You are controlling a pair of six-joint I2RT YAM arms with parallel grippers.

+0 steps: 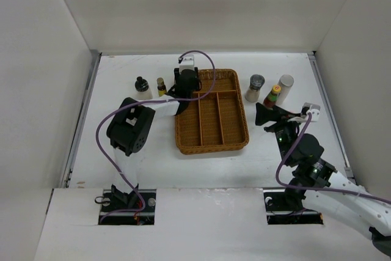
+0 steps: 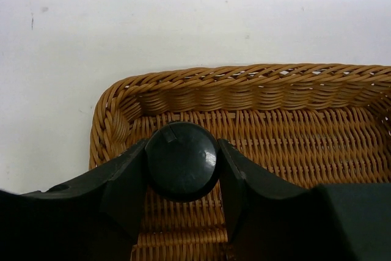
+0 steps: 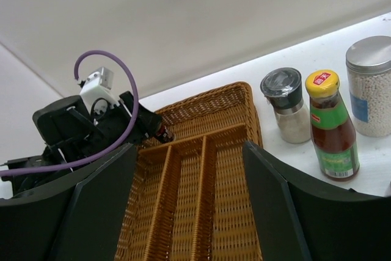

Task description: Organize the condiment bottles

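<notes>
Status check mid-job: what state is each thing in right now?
Left end effector, shut on black-capped bottle over wicker tray.
Right end effector, open, holding nothing.
Sauce bottle, upright, capped.
Grey-capped shaker, upright.
Metal-lidded jar, upright, lidded.
Pale-bodied bottle, upright.
Small amber bottle, upright.

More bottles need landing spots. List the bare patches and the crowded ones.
Free: the tray's three long compartments; the table strip in front of its near rim. Crowded: right of the tray, where grinder, sauce bottle, jar and right tool bunch; its far-left corner, where the left tool holds a bottle; two more bottles beside that.
</notes>
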